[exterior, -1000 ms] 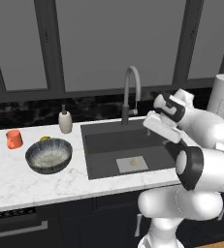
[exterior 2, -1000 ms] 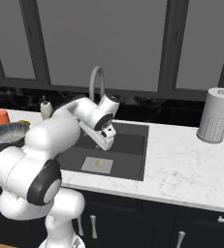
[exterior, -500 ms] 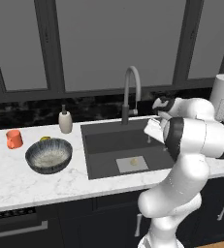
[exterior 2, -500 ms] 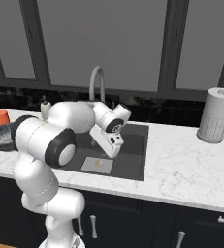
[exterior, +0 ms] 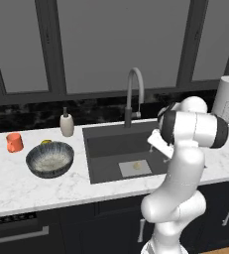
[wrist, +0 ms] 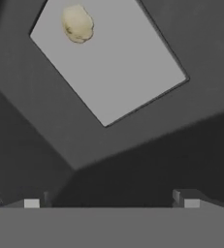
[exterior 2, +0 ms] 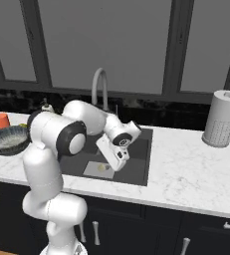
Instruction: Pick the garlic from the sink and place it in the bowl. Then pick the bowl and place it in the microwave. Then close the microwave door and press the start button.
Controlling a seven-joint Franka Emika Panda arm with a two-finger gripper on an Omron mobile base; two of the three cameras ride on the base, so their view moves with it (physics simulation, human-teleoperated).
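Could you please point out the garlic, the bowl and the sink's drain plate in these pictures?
garlic (wrist: 77,23), hand view, on the middle of the bulb.
bowl (exterior: 50,159), left base view, on its speckled inside.
drain plate (wrist: 128,68), hand view, on a bare part of the light grey square.

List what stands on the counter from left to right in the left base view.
orange mug → bowl → soap dispenser → faucet → paper towel roll
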